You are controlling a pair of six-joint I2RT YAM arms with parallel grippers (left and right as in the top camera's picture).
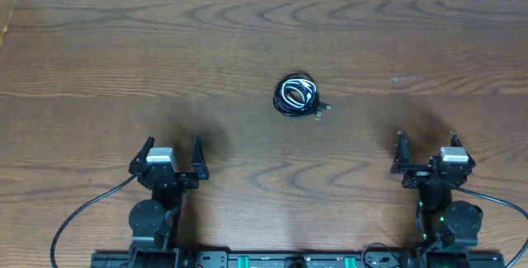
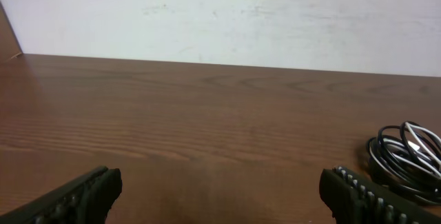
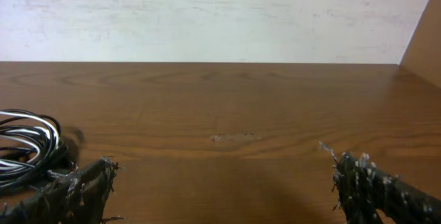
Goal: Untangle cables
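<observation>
Overhead layout: the table carried a single small bundle near its centre, with bare wood all around it.
Left gripper: sat at 7 o'clock of the table, fingers spread wide apart and holding nothing; the bundle lay well away toward its 2 o'clock.
Cables: black and white cords were wound together in one tight coil (a small plug poked out at its 4 o'clock), resting on the wood and touched by neither gripper.
Right gripper: sat at 5 o'clock of the table, fingers likewise spread and empty; the coil lay toward its 10 o'clock.
Done: nothing yet, by my judgement; no cord was separated.
Left: reaching the coil, gripping a strand, drawing each cord free, laying them apart.
</observation>
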